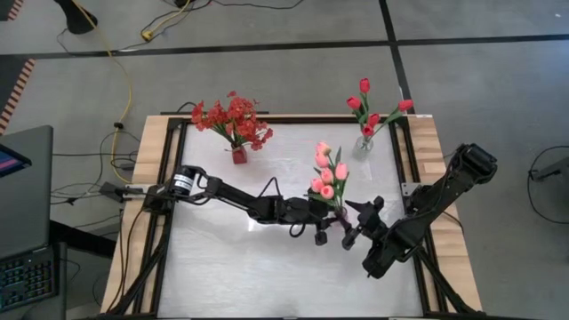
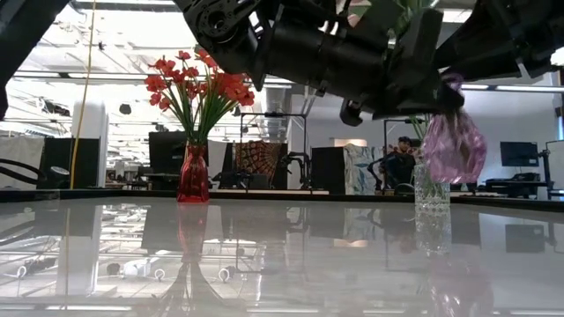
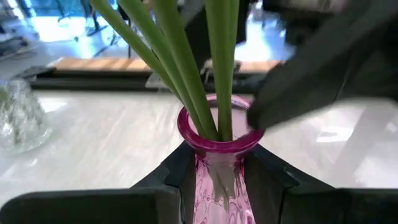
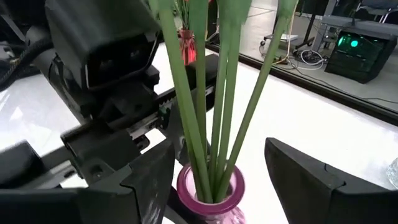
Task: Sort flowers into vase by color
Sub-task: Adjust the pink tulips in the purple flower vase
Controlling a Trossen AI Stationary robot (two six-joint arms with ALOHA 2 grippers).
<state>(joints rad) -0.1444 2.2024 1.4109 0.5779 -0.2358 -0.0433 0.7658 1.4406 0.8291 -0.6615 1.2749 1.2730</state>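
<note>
Several pink tulips (image 1: 326, 174) on long green stems (image 3: 186, 68) stand in a pink glass vase (image 2: 454, 145) that hangs above the table's middle. My left gripper (image 3: 217, 180) reaches in from the left and is shut on this vase. My right gripper (image 4: 221, 171) is open; its fingers (image 4: 298, 180) stand on either side of the vase's rim (image 4: 208, 194) and the stems, apart from both. A red vase (image 2: 194, 173) with red blossoms (image 1: 233, 118) and a clear vase (image 1: 363, 147) with red tulips (image 1: 366, 107) stand on their bases at the far side. My left gripper pinches the pink vase's narrow neck (image 3: 214, 171), just under the rim, between its two fingers (image 3: 177, 177). The fingers come nearly level from the table's left. The vase hangs about upright, lifted clear of the table, with the tulip stems rising out of it.
The glossy white table top (image 1: 231, 267) has free room along its near half. A black frame (image 1: 147, 178) borders the table. A laptop (image 1: 27, 204) sits off the table's left side.
</note>
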